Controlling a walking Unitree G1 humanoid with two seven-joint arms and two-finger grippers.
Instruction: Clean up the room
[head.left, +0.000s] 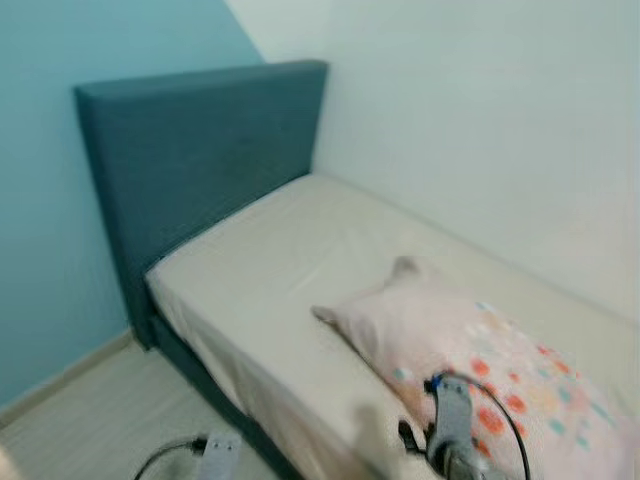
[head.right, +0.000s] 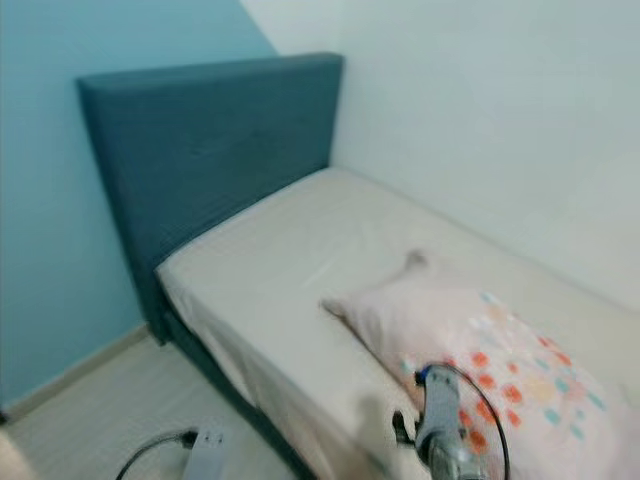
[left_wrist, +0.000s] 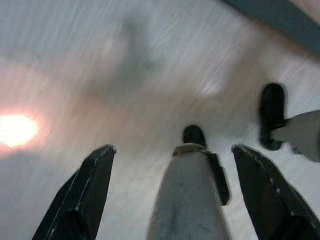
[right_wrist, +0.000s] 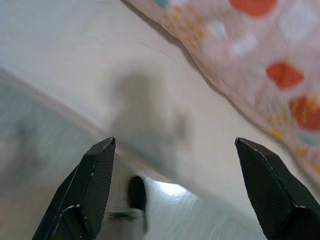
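My right gripper (right_wrist: 172, 187) hung spread wide over the mattress (head.left: 290, 270) edge, one spotted pillow (head.left: 480, 360) lying just beyond its fingertips. My left gripper (left_wrist: 172, 192) was spread too, high over the floor (head.left: 90, 420), holding nothing.

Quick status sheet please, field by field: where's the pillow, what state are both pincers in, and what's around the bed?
pillow: pink with coloured spots, lying on the bed, away from the headboard
bed: pale sheet, blue headboard against the blue wall
right pincer: open, empty, over the mattress edge beside the pillow
left pincer: open, empty, high over the floor
floor: light wood
image quality: blurred
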